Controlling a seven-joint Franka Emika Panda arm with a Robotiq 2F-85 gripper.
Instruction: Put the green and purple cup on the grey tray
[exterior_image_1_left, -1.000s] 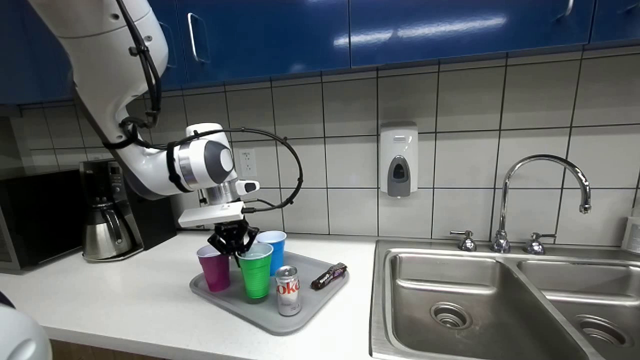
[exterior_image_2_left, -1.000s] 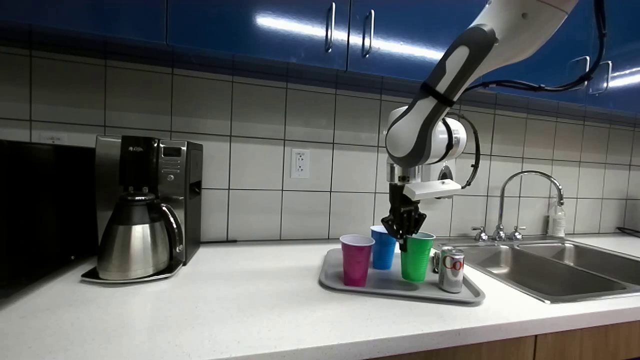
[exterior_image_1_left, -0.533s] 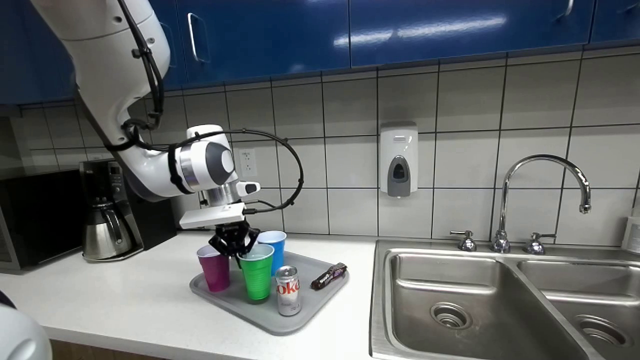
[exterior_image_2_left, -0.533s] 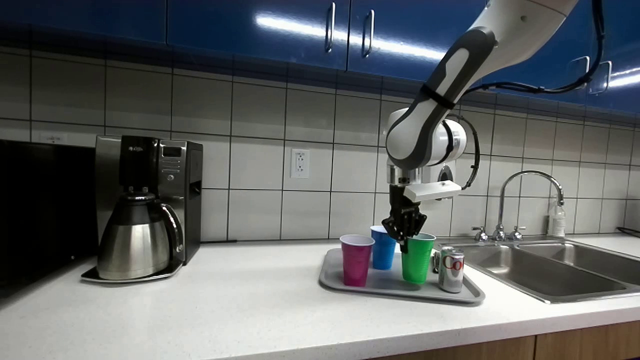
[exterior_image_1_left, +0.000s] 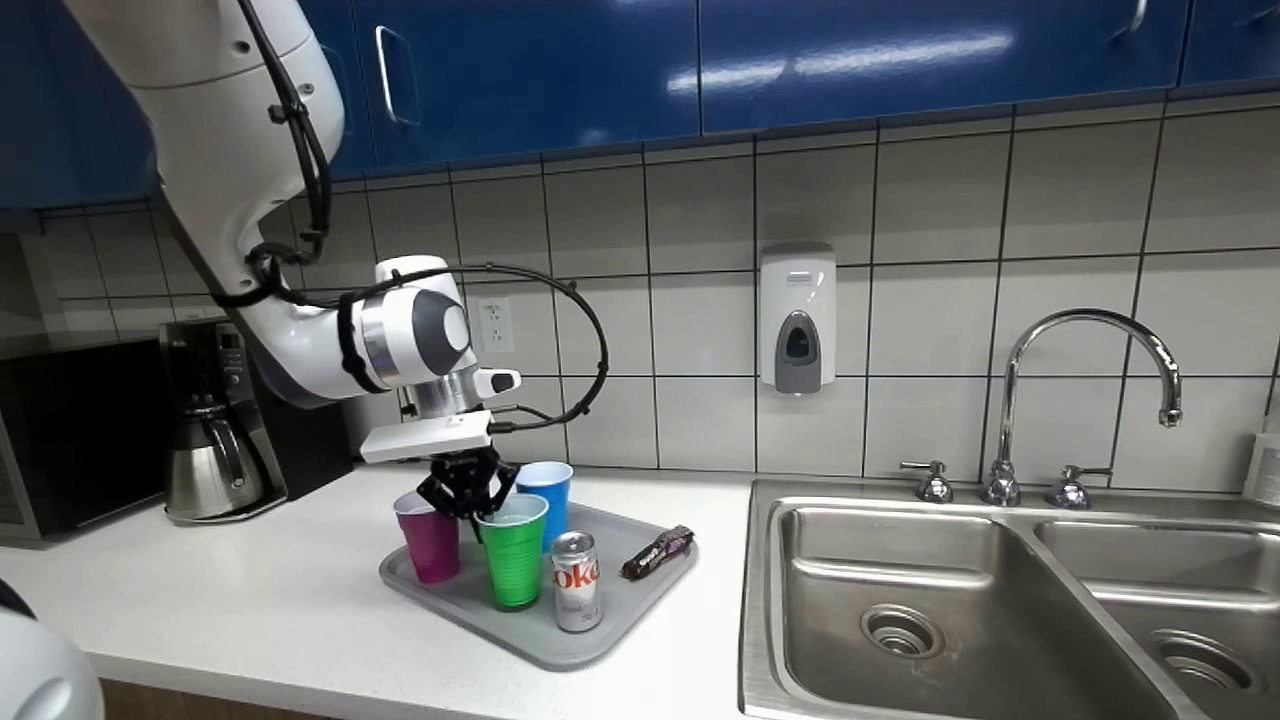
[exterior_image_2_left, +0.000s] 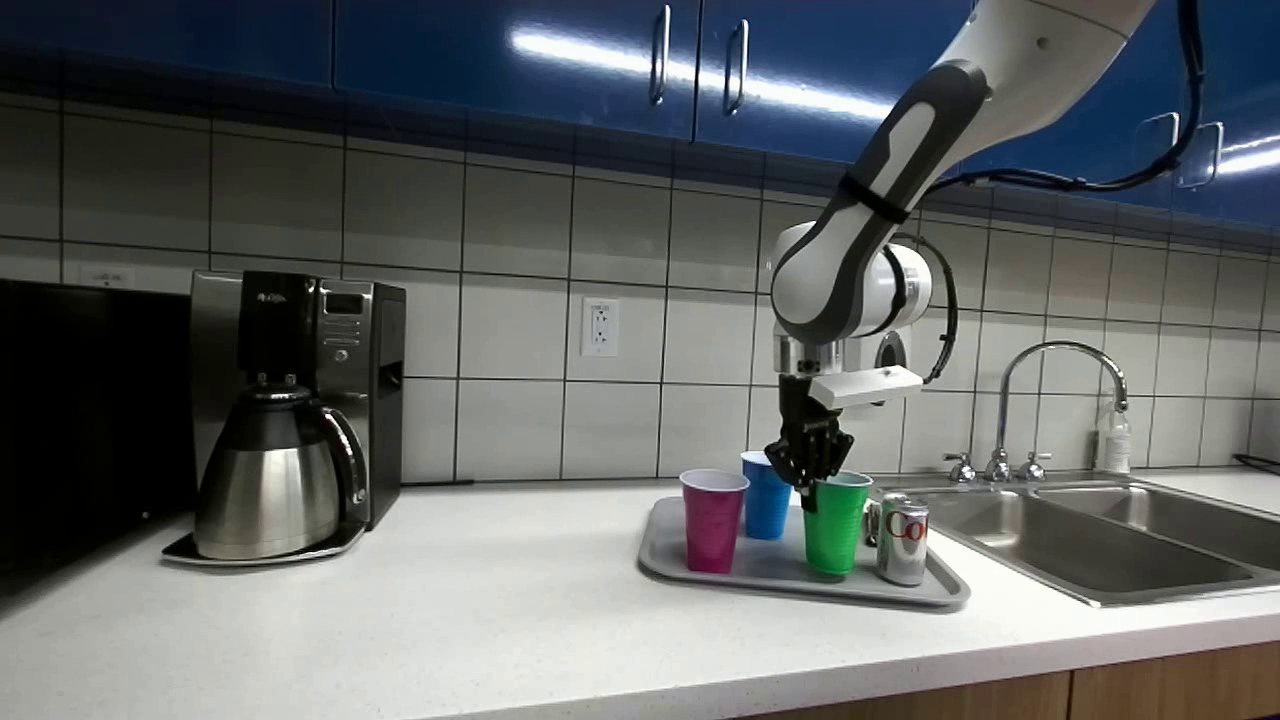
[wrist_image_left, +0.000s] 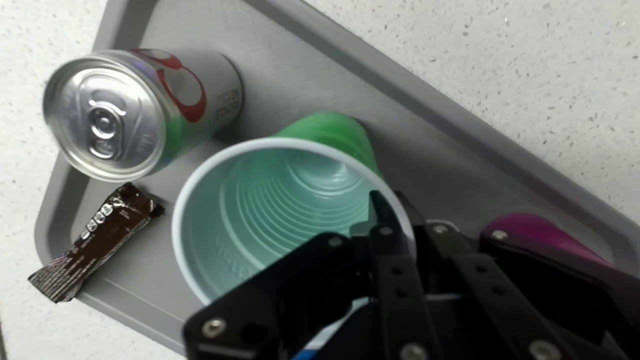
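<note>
Pinching the wall at the rim from above, the hand (exterior_image_1_left: 480, 518) holds the green cup (exterior_image_1_left: 515, 562) about upright at the grey tray (exterior_image_1_left: 625, 592), as we see in an exterior view. The cup is just beside the soda can (exterior_image_1_left: 577, 590); we suppose this place suits because a gap for its base exists there.

In an exterior view the purple cup (exterior_image_2_left: 712, 528) stands on the tray, near the blue cup (exterior_image_2_left: 767, 508), with the tray lying on the tabletop (exterior_image_2_left: 450, 600); so we judge its half of the task as done. Whether the green base touches the tray or hangs just above, we cannot tell.

In the wrist view one finger (wrist_image_left: 388, 250) is inside the green cup and its partner outside, which, we think, spares the neighbours. Next we would release gently, because a snagged rim could tip this probably light cup.
</note>
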